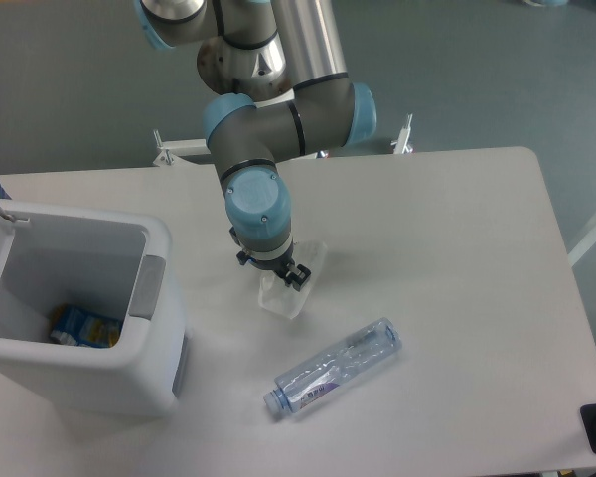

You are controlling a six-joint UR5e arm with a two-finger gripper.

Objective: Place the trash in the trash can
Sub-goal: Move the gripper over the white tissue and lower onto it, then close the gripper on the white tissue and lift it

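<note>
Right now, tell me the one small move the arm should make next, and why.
Probably finish closing the fingers on the wrapper. The end effector sits on the wrapper's upper edge and seems to be still closing on it, the bin is open, and the bottle lies untouched on the table.
</note>
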